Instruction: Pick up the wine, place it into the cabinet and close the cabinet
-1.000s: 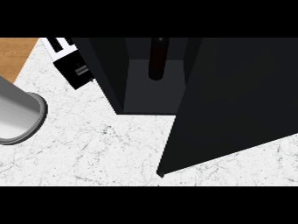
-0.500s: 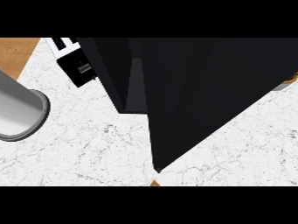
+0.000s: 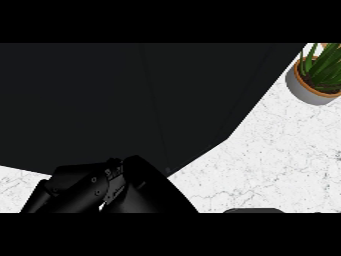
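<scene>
Now that the cabinet (image 3: 114, 100) fills the upper left where its interior and bottle showed before, we judge it closing; wine hidden. Left hand (image 3: 92, 187) at lower left: we can't tell the fingers' state.

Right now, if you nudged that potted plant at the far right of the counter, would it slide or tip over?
The potted plant would probably slide rather than tip, since its grey pot looks squat and wide. The smooth marble counter likely offers little grip. Its long leaves would probably bend if touched, so push the pot instead.
</scene>
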Robot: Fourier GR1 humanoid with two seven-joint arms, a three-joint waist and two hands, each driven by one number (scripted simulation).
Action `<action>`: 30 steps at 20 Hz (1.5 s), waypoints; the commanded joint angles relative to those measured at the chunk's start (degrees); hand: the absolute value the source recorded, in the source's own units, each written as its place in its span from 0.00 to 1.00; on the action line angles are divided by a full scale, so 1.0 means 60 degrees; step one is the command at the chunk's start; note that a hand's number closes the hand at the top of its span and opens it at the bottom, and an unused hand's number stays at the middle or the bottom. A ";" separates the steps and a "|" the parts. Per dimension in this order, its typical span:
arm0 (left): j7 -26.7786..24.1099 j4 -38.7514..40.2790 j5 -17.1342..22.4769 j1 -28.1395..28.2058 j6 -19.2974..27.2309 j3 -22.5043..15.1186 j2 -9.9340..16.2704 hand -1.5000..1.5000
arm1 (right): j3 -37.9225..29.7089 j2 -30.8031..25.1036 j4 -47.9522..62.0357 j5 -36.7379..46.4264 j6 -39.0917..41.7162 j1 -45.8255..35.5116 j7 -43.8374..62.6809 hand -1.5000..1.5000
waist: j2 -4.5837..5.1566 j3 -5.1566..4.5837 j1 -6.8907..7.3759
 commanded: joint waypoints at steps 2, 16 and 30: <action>0.0220 0.0057 0.0011 -0.0199 -0.0020 0.0184 -0.0152 0.00 | -0.1006 0.0293 0.2360 -0.0913 -0.0592 -0.2639 -0.0338 1.00 | -0.0021 0.0009 -0.0049; 0.0631 0.0537 -0.0532 -0.0579 -0.0018 0.0405 -0.0782 0.00 | -0.3253 0.0302 0.7334 -0.0697 0.1826 -0.3880 -0.2999 1.00 | -0.0011 0.0023 -0.0263; 0.1229 0.0412 -0.0627 -0.1069 -0.0037 0.0705 -0.0648 0.00 | -0.3879 -0.0514 0.9543 -0.0290 0.2987 -0.3547 -0.5128 1.00 | 0.0078 0.0018 -0.0210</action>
